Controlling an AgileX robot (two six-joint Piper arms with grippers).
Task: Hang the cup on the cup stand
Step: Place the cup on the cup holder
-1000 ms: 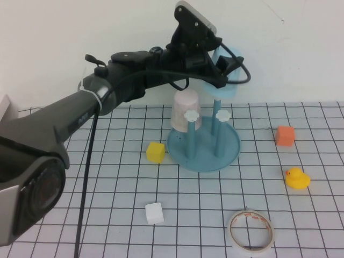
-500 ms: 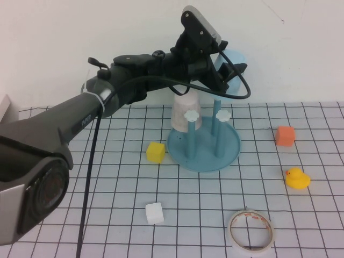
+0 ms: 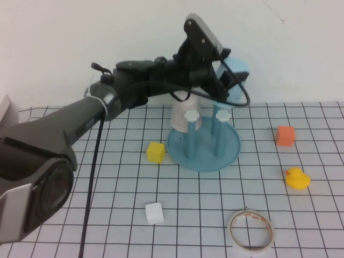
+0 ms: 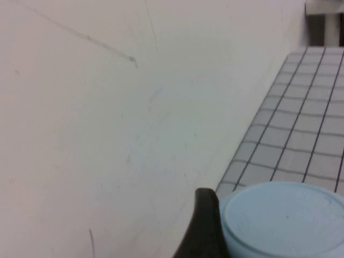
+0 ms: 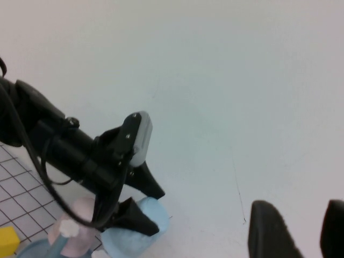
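My left gripper (image 3: 230,76) is wide open on the light blue cup (image 3: 238,74) and holds it tilted in the air, above and behind the cup stand (image 3: 203,146). The stand is a teal-blue round dish with upright pegs topped by white flower caps (image 3: 222,115). In the left wrist view the cup's flat end (image 4: 285,220) sits against one dark finger (image 4: 203,228). My right gripper (image 5: 302,232) is open and empty, raised facing the wall; it is out of the high view. The right wrist view shows the cup (image 5: 134,232) in the left gripper.
A pale pink cup (image 3: 185,110) hangs upside down on a rear peg of the stand. On the grid mat lie a yellow block (image 3: 155,152), a white block (image 3: 154,213), an orange block (image 3: 285,135), a rubber duck (image 3: 296,178) and a tape roll (image 3: 250,231).
My left gripper has carried the blue cup a little down and to the right, and turned it. The other things have not moved.
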